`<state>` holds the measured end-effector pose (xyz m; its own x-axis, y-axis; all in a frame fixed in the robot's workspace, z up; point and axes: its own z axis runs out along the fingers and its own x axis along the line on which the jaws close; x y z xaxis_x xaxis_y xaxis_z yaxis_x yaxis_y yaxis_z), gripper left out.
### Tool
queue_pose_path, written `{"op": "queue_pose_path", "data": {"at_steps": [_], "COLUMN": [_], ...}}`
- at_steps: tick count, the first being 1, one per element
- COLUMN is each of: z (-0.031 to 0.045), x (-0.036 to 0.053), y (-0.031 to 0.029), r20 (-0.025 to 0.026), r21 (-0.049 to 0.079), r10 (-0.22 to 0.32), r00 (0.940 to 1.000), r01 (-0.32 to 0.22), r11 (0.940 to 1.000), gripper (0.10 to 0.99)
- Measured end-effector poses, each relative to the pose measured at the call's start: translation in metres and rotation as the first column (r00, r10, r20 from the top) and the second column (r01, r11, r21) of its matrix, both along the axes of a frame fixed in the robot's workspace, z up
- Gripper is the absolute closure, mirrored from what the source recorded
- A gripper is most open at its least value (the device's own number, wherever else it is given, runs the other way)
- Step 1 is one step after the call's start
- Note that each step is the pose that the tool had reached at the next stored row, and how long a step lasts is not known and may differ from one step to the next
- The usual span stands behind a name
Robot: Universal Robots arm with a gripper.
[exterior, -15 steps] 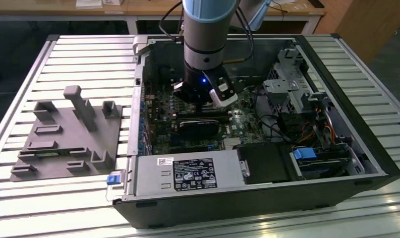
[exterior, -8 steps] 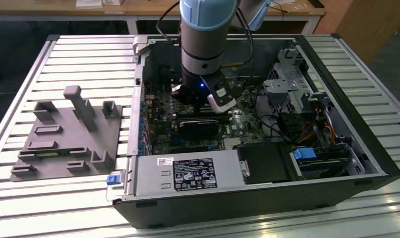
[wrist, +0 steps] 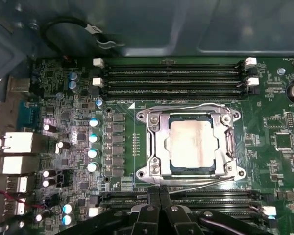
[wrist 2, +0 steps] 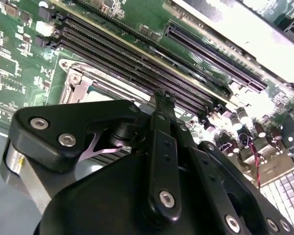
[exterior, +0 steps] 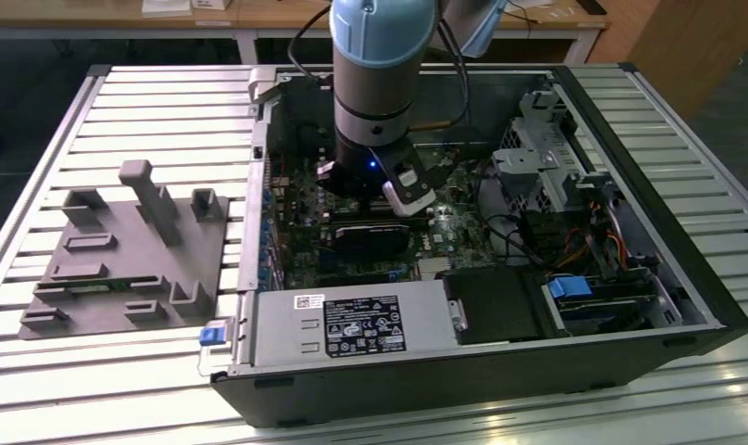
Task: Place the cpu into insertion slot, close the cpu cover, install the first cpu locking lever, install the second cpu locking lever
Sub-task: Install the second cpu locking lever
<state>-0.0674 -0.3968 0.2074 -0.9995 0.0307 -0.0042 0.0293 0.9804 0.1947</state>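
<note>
The cpu point(wrist: 191, 145) sits flat in its socket on the motherboard point(wrist: 63, 88), its dull silver top showing through the cut-out of the cover point(wrist: 159, 147), which lies closed down around it. Thin wire levers point(wrist: 186, 106) run along the two sides of the cover that face the memory slots point(wrist: 171, 73), one toward the upper bank of slots and one toward the lower bank near the claw.

In the first wrist view the claw point(wrist: 159, 196) is closed, its two black fingertips pressed together with nothing between them, their tips right at the socket edge by the nearer lever. In the second wrist view the claw point(wrist 2: 161, 105) shows from behind, its finger tips ending beside the silver corner of the socket frame point(wrist 2: 81, 83) and the long dark slots point(wrist 2: 137, 58).

In the exterior view the arm point(exterior: 374, 83) reaches straight down into the open computer case point(exterior: 670, 232), which lies on its side on a slatted surface point(exterior: 163, 102). A grey fixture point(exterior: 126, 250) with upright posts rests on the surface to the exterior view's left of the case. A grey power supply point(exterior: 348, 329) fills the near edge of the case
</note>
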Motion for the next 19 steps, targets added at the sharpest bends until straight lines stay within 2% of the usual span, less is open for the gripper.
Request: {"op": "queue_pose_path", "data": {"at_steps": [6,12,19], "z": [-0.0052,-0.0058,-0.0096], "x": [-0.0012,-0.0056,-0.0070], "y": [-0.0001,-0.0037,-0.0040], "r20": [-0.0002,0.0008,0.0012], "r21": [0.004,0.019,0.042], "r10": [0.000,0.000,0.000], "r00": [1.0000,1.0000,1.0000], "r01": [0.000,0.000,0.000], "r11": [1.0000,0.9998,0.9991], "gripper": [0.973,0.973,0.973]}}
